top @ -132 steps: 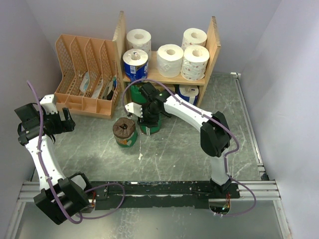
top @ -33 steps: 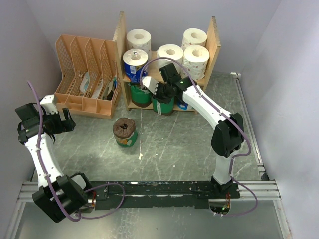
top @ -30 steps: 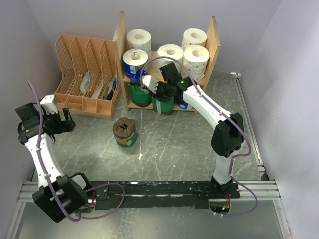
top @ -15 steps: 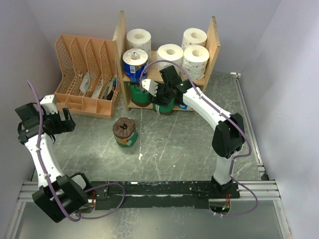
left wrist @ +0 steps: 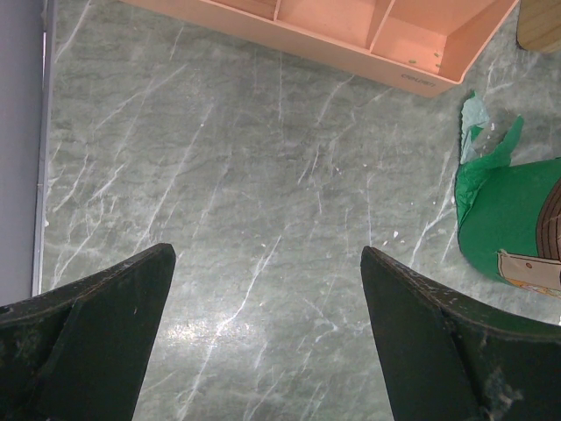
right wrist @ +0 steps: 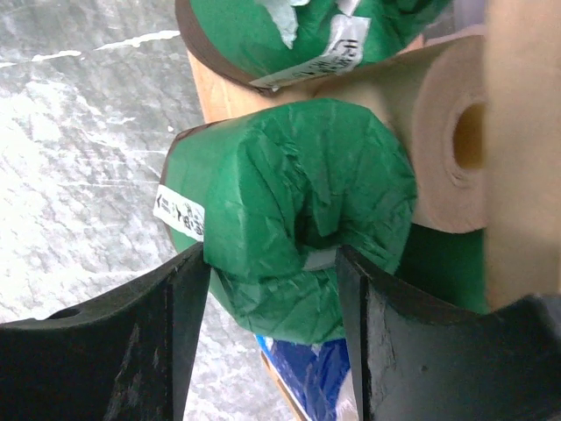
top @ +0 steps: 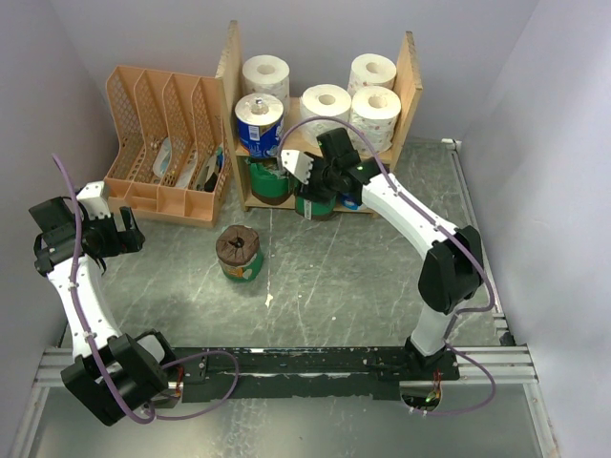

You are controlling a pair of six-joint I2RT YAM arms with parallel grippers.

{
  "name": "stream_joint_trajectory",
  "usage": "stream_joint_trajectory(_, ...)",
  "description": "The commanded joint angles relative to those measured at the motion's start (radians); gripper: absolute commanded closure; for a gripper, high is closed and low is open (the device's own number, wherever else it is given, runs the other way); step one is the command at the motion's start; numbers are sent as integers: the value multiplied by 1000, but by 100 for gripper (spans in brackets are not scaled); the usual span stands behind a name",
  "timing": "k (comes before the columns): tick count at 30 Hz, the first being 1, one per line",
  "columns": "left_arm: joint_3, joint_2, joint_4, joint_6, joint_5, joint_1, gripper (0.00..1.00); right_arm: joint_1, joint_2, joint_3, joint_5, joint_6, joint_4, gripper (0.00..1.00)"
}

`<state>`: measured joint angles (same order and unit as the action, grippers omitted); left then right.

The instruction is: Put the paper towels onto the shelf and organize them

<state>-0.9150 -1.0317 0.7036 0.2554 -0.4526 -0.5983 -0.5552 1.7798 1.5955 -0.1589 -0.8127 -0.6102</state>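
Right end effector (right wrist: 272, 256): jaws parted about halfway, nothing gripped. A green-wrapped paper towel roll (right wrist: 289, 193) lies just ahead of it, in the lower tier of the shelf (top: 410, 86); contact cannot be judged. White label (right wrist: 178, 211) on that roll: print unreadable. Left end effector (left wrist: 267, 254): fully spread, empty, held above the table (left wrist: 219, 175). One brown-topped green roll (top: 239, 253) stands on the table.

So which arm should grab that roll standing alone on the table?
Probably the left. The left gripper hangs open and empty near the lone green roll, which shows in its wrist view. The right gripper is busy at the shelf, flanking a second green roll.
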Motion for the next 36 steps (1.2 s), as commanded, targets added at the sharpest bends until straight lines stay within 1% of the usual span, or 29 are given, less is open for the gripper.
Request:
stream_joint_trajectory(1,7,-3,-4,5,-3,-3,0,28,-61,7,56,21,83,41)
stream_joint_trajectory(19,8,-4,-6,4,-1,-4,0,-9,-120,41,25,41,-14,40)
stream_joint_trajectory(25,8,-4,-6,4,0,-4,0,-54,-145,75,-19,45,-145,39)
stream_joint_trajectory(28,7,-1,-6,3,0,-3,0,-93,-162,70,-46,35,-245,39)
stream_joint_trajectory(29,8,-2,-6,4,0,-4,0,-107,-167,60,-42,38,-268,37)
stream_joint_trajectory(32,7,-4,-6,4,0,-4,0,-132,-184,-6,-33,40,-327,26)
stream_joint_trajectory(34,8,-2,-6,3,1,-4,0,-135,-204,-82,-12,56,-304,19)
stream_joint_trajectory(36,10,-2,-7,2,1,-4,0,-136,-242,-165,7,68,-250,16)
